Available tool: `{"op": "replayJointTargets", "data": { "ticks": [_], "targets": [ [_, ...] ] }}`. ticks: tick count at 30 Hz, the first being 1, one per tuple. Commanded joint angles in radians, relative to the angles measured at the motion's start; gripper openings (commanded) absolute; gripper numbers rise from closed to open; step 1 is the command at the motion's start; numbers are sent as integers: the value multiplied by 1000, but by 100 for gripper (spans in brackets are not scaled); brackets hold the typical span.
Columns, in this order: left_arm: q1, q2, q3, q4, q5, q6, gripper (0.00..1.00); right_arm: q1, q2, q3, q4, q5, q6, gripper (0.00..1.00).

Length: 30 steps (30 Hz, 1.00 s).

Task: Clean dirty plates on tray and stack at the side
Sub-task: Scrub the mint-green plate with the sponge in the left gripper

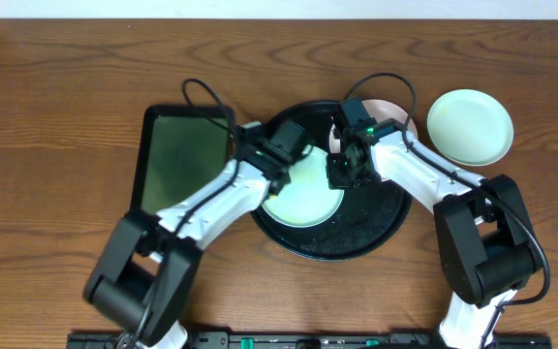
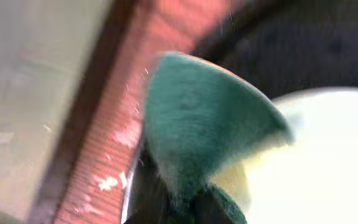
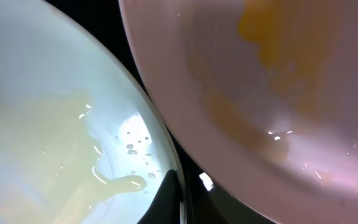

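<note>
A pale mint plate (image 1: pixel 303 199) lies in the round black tray (image 1: pixel 356 237), wet with a yellowish film (image 3: pixel 48 124). My right gripper (image 1: pixel 342 173) is shut on its right rim (image 3: pixel 178 186). My left gripper (image 1: pixel 289 155) is shut on a green sponge (image 2: pixel 201 118) held over the plate's far left edge (image 2: pixel 316 162). The pale pink plate (image 1: pixel 393 109), smeared with orange (image 3: pixel 278 93), sits at the tray's back right, mostly hidden under my right arm. A second mint plate (image 1: pixel 470 126) lies on the table to the right of the tray.
A rectangular black tray with a green inside (image 1: pixel 177 155) lies just left of the round tray, and it shows in the left wrist view (image 2: pixel 30 93). The wooden table (image 1: pixel 56 87) surrounds both.
</note>
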Motion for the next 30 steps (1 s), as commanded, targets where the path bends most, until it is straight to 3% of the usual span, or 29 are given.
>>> {"op": "replayJointTargets", "data": {
  "ticks": [1, 7, 18, 20, 28, 30],
  "targets": [
    [27, -45, 4, 39, 72, 13, 8, -27, 37, -4, -8, 112, 9, 1],
    [19, -16, 3, 172, 444, 2, 8, -27, 37, -4, -8, 112, 10, 1],
    [-15, 107, 3, 201, 461, -47, 8, -24, 37, -4, -4, 112, 10, 1],
    [-14, 121, 3, 193, 402, -36, 8, -24, 37, -4, -5, 112, 10, 1],
    [9, 77, 3, -9, -105, -36, 8, -24, 37, -4, -8, 112, 9, 1],
    [19, 47, 3, -39, -158, -36, 7, -23, 37, -4, -7, 112, 9, 1]
  ]
}}
